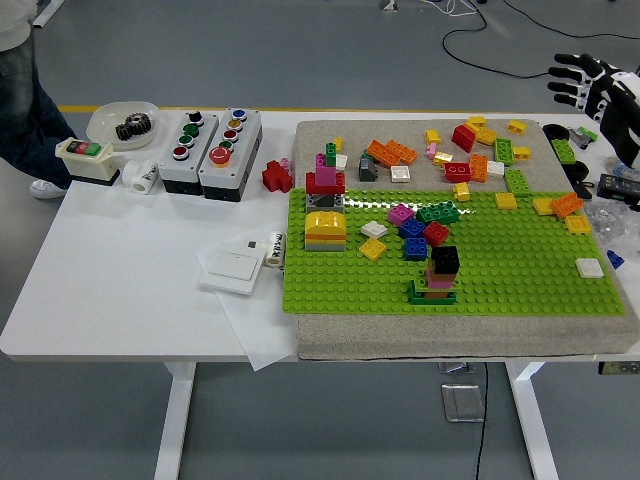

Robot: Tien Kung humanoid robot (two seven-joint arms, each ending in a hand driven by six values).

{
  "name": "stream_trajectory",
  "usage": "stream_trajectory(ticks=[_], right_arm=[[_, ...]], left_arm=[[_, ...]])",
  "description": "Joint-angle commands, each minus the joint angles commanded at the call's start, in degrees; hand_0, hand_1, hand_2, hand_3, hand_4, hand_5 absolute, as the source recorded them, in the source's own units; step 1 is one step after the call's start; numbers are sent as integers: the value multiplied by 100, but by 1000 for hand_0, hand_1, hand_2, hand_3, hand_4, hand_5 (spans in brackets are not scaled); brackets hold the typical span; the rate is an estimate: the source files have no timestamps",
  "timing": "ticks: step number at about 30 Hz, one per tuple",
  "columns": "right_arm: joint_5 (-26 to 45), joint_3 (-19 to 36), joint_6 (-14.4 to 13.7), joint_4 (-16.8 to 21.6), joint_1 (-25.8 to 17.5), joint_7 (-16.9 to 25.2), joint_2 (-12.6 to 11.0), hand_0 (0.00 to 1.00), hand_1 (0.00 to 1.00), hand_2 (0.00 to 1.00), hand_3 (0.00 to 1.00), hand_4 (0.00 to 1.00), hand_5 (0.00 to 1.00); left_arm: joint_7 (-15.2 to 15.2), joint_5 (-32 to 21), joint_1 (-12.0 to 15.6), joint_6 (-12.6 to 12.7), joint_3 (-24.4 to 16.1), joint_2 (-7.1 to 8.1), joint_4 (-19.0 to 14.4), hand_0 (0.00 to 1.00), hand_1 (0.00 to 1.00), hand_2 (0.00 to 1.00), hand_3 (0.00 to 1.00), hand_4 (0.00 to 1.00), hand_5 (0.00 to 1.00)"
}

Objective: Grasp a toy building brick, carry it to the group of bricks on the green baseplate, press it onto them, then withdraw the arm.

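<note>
The black brick [445, 260] sits on top of a small stack [434, 283] of pink, orange and green bricks on the green baseplate [520, 285], near the baseplate's front edge. Behind the stack, toward the middle of the baseplate, lies a cluster of magenta, blue, red and green bricks [420, 225]. The right hand [590, 88] is up at the far right, beyond the baseplate's back right corner and well apart from the black brick; its fingers [566, 82] are spread wide and hold nothing. Loose bricks [470, 150] in orange, red, yellow and green lie on the grey mat [320, 335] behind the baseplate. A person's leg [25, 100] shows at the far left, well away from the baseplate.
</note>
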Motion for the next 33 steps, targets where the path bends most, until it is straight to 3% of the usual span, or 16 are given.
stream_trajectory(ticks=[3, 12, 33], right_arm=[[514, 19, 61, -343, -12, 34, 42, 907, 835, 850, 852, 998, 961], [517, 72, 232, -832, -109, 128, 89, 910, 836, 850, 855, 998, 982], [413, 153, 485, -968, -215, 164, 130, 910, 830, 847, 855, 998, 998]], left_arm=[[0, -7, 12, 0, 2, -3, 3, 473, 564, 640, 579, 601, 670], [25, 42, 57, -2, -71, -22, 6, 475, 563, 642, 579, 603, 673], [59, 177, 70, -22, -200, -43, 1, 479, 573, 647, 579, 604, 676]])
